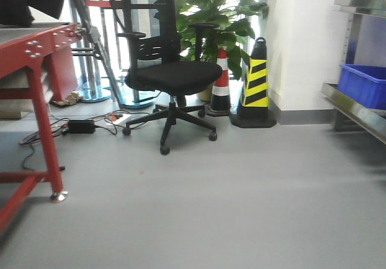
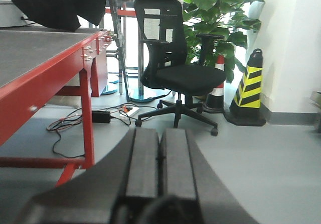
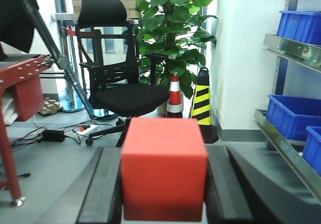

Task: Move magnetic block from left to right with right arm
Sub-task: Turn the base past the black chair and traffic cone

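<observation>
The magnetic block (image 3: pixel 163 168), a plain red cube, fills the lower middle of the right wrist view. My right gripper (image 3: pixel 163 184) is shut on it, with one dark finger pressed against each side face. In the left wrist view my left gripper (image 2: pixel 160 153) is shut, its two dark fingers (image 2: pixel 143 158) touching with nothing between them. Neither gripper nor the block shows in the front view.
A red-framed table (image 1: pixel 27 52) stands at the left, a black office chair (image 1: pixel 172 70) and potted plant (image 1: pixel 211 22) ahead. Striped cones (image 1: pixel 256 82) stand by the white wall. A steel shelf with blue bins (image 1: pixel 365 85) is at the right. Cables (image 1: pixel 78 126) lie on the floor.
</observation>
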`<state>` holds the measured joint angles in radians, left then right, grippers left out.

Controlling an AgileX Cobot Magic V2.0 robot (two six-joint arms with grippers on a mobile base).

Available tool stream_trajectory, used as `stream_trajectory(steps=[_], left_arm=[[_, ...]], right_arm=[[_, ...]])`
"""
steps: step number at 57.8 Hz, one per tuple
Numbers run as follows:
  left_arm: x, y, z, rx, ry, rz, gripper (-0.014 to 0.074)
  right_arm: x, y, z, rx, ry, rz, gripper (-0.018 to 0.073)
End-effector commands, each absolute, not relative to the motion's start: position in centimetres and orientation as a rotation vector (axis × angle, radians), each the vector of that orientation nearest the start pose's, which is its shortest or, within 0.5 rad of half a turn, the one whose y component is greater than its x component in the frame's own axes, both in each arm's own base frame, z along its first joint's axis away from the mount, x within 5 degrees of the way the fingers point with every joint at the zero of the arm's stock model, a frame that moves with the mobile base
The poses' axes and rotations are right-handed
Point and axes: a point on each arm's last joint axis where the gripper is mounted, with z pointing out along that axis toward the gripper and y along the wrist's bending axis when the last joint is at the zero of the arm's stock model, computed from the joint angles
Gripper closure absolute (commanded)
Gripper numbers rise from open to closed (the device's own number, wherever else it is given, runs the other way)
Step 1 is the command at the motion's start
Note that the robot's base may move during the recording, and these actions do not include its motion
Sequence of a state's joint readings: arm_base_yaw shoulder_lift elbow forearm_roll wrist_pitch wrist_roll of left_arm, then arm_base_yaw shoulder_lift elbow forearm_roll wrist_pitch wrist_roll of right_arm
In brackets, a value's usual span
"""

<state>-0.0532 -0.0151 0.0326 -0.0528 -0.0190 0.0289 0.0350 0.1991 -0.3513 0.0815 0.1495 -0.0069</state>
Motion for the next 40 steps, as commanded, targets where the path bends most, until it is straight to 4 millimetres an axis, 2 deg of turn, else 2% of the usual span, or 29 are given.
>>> stream_trajectory(steps=[1,40], left_arm=[[5.48,-0.24,21.01,0.008,1.394,-0.068,0.0713],[5.50,-0.24,21.00,0.008,1.396,-0.068,0.0713]], right_arm=[[5.78,0.20,32.25,0.018,1.374,0.076,0.0257],[5.78,0.20,32.25,0.018,1.374,0.076,0.0257]])
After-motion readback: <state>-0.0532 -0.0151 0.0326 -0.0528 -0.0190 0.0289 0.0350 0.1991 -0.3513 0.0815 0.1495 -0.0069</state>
